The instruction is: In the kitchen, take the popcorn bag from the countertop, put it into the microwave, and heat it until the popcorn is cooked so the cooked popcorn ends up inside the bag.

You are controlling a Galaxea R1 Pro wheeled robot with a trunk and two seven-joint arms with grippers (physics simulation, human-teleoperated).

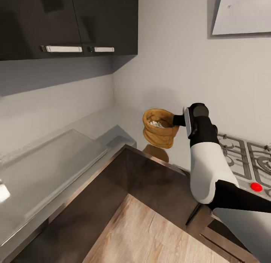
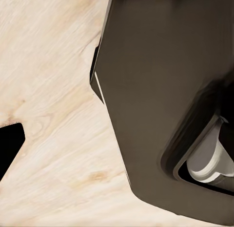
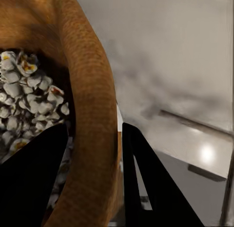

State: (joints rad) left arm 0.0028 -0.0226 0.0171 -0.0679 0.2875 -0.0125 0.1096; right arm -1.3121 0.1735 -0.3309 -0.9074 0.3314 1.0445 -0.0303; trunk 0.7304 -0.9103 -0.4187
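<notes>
Wood-plank floor (image 1: 131, 233) nearest; right arm holds the popcorn bag aloft over the counter corner.

Left to right in the head view: grey countertop (image 1: 49, 168) under dark wall cabinets (image 1: 67, 25); popcorn bag (image 1: 160, 128), clear of the slab, its reflection just beneath; right gripper (image 1: 180, 121), fingers pinched on the bag's rolled rim, one inside and one outside as the right wrist view shows (image 3: 92, 139); gas hob (image 1: 244, 157) with a red knob (image 1: 256, 187). Left gripper: state cannot be told. Bag's long axis runs roughly vertical but tilted, mouth opening upward toward the camera. White popped kernels (image 3: 29, 95) fill it, but heating is still to be done; judged remaining, putting the bag into the microwave and heating it.
</notes>
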